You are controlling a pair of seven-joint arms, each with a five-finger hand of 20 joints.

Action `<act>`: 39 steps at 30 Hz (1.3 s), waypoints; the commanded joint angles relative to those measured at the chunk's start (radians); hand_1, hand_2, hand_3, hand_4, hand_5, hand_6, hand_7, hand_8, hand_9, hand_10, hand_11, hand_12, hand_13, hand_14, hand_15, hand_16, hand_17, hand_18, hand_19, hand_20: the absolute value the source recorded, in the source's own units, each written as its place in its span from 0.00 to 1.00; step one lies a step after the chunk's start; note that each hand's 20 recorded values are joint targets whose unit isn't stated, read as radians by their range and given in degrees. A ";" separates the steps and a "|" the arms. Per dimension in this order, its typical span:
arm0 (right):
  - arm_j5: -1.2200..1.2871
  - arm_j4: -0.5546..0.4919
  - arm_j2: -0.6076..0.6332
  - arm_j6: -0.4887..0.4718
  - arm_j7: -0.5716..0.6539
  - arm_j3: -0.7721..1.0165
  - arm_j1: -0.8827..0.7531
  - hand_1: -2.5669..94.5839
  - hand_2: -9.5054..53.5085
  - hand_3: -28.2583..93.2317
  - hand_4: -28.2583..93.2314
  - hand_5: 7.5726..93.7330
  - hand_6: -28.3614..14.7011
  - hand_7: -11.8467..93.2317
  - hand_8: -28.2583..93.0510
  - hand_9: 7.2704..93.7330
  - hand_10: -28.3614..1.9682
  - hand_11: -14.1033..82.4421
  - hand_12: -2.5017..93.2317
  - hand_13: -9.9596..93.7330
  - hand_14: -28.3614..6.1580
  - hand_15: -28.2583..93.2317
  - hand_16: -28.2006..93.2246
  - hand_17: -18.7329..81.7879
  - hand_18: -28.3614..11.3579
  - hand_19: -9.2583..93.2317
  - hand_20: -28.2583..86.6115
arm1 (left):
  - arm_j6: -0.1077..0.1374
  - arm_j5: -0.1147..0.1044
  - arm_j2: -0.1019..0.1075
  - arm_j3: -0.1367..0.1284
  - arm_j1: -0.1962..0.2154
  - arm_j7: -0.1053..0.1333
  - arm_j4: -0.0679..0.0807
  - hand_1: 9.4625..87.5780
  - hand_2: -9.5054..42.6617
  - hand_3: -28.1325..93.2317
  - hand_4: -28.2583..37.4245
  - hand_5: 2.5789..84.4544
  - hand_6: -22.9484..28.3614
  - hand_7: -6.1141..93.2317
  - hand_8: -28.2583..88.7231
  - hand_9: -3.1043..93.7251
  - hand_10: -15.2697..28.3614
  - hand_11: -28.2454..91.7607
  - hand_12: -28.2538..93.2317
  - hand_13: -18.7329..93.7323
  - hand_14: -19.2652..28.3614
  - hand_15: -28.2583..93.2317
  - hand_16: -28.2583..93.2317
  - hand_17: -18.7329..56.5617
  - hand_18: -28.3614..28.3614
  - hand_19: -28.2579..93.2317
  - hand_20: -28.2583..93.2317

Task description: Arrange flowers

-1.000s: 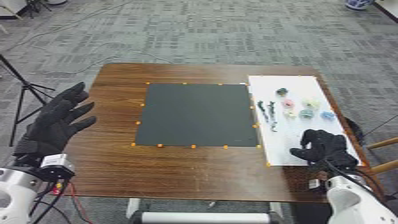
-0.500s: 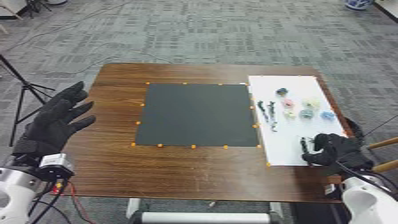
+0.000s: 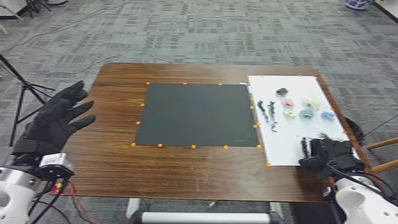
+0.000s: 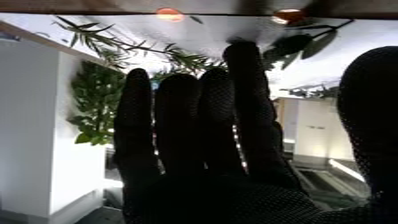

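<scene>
Flowers sat in a loose cluster on the white mat, at the right of the head view: a dark flower [image 3: 282,92] topmost, a pink flower [image 3: 288,103] just below it, and a cream flower [image 3: 310,104] beside that to the right. Beneath these ran a row, with a pale flower [image 3: 290,115], a teal flower [image 3: 306,114] and a blue flower [image 3: 328,115], the blue one nearest the right edge of the white mat [image 3: 286,157]. Two dark stems [image 3: 272,115] lay side by side to their left, roughly upright in the frame.

The right hand [image 3: 330,154] was low over the white mat, toward the lower right of the head view. In the right wrist view its fingers stood straight and close together, the thumb well apart from them, with nothing gripped between. A green sprig [image 4: 182,59] lay by the fingertips, and a leafy stem [image 4: 282,46] lay near the finger closest to the thumb; whether the glove touched either was hard to tell from there.

The left hand [image 3: 55,120] was at the left of the head view, by the left edge of the table [image 3: 107,165], its fingers extended, spread and empty. The black mat [image 3: 197,115] filled the middle of the table, orange tabs [image 3: 161,145] dotted around its border.
</scene>
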 commanded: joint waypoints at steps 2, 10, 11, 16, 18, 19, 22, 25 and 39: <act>-0.002 0.046 0.012 -0.050 0.050 -0.113 0.097 0.26 0.00 0.91 0.00 0.51 0.62 0.64 0.07 0.47 0.46 0.83 0.57 0.53 0.37 0.90 0.56 0.36 0.22 0.74 0.56 | 0.002 -0.010 0.005 -0.001 0.003 0.003 -0.002 0.23 0.01 0.76 0.00 0.16 0.44 0.26 0.16 0.15 0.51 0.38 0.43 0.20 0.63 0.56 0.20 0.09 0.86 0.55 0.31; -0.031 0.106 0.001 -0.027 0.063 -0.291 0.249 0.29 0.00 0.92 0.00 0.55 0.62 0.64 0.07 0.53 0.47 0.83 0.57 0.58 0.38 0.91 0.56 0.38 0.23 0.76 0.56 | 0.003 -0.009 0.002 0.001 0.006 -0.001 -0.002 0.23 0.01 0.76 0.00 0.16 0.44 0.26 0.16 0.15 0.52 0.38 0.43 0.20 0.63 0.56 0.20 0.09 0.86 0.54 0.31; -0.028 0.109 -0.002 -0.044 0.061 -0.298 0.258 0.30 0.00 0.92 0.00 0.56 0.63 0.65 0.07 0.54 0.48 0.83 0.57 0.59 0.39 0.91 0.56 0.39 0.23 0.77 0.56 | 0.003 -0.010 0.002 0.003 0.005 0.000 -0.001 0.23 0.01 0.76 0.00 0.16 0.44 0.26 0.16 0.15 0.52 0.38 0.43 0.20 0.63 0.56 0.20 0.09 0.86 0.54 0.31; -0.011 0.103 -0.008 -0.110 0.051 -0.268 0.240 0.40 0.00 0.89 0.00 0.59 0.65 0.65 0.31 0.59 0.51 0.83 0.57 0.63 0.42 0.90 0.58 0.41 0.24 0.78 0.55 | 0.008 -0.009 -0.002 -0.008 0.017 0.004 -0.007 0.23 0.01 0.76 0.00 0.16 0.44 0.26 0.16 0.15 0.52 0.38 0.43 0.20 0.63 0.56 0.20 0.09 0.86 0.54 0.31; -0.005 0.098 -0.013 -0.150 0.049 -0.246 0.229 0.44 0.00 0.89 0.00 0.58 0.66 0.67 0.32 0.60 0.52 0.81 0.61 0.63 0.43 0.90 0.58 0.41 0.24 0.78 0.55 | 0.009 -0.009 -0.004 -0.013 0.020 0.003 -0.009 0.23 0.01 0.76 0.00 0.16 0.44 0.26 0.16 0.15 0.52 0.38 0.43 0.20 0.63 0.56 0.20 0.09 0.86 0.54 0.31; -0.001 0.094 -0.015 -0.167 0.050 -0.234 0.220 0.45 0.00 0.89 0.00 0.58 0.66 0.67 0.32 0.60 0.52 0.79 0.64 0.63 0.43 0.90 0.58 0.41 0.24 0.78 0.55 | 0.010 -0.008 -0.005 -0.014 0.022 0.003 -0.010 0.23 0.01 0.77 0.00 0.16 0.44 0.26 0.16 0.15 0.52 0.38 0.43 0.20 0.63 0.56 0.20 0.09 0.86 0.54 0.31; 0.011 0.086 -0.021 -0.224 0.058 -0.201 0.205 0.45 0.00 0.90 0.00 0.56 0.65 0.66 0.32 0.58 0.51 0.78 0.66 0.62 0.42 0.90 0.59 0.41 0.25 0.78 0.55 | 0.009 -0.008 -0.007 -0.016 0.021 0.002 -0.010 0.23 0.01 0.77 0.00 0.16 0.44 0.26 0.16 0.15 0.51 0.38 0.43 0.20 0.63 0.56 0.20 0.09 0.86 0.54 0.31; 0.033 0.076 -0.029 -0.269 0.057 -0.166 0.185 0.42 0.00 0.91 0.00 0.54 0.64 0.64 0.31 0.55 0.50 0.80 0.62 0.60 0.42 0.90 0.58 0.40 0.24 0.77 0.54 | 0.007 -0.008 -0.007 -0.018 0.018 -0.001 -0.009 0.23 0.01 0.77 0.00 0.16 0.44 0.26 0.16 0.15 0.51 0.38 0.43 0.20 0.63 0.56 0.20 0.09 0.86 0.54 0.31; 0.051 0.092 -0.048 -0.217 -0.070 -0.152 0.182 0.50 0.00 0.91 0.00 0.72 0.70 0.62 0.36 0.73 0.62 0.73 0.73 0.70 0.49 0.90 0.59 0.45 0.25 0.80 0.56 | 0.013 -0.011 -0.006 -0.016 0.014 -0.005 -0.011 0.23 0.01 0.77 0.00 0.16 0.44 0.26 0.16 0.15 0.51 0.38 0.43 0.21 0.63 0.56 0.20 0.10 0.86 0.55 0.31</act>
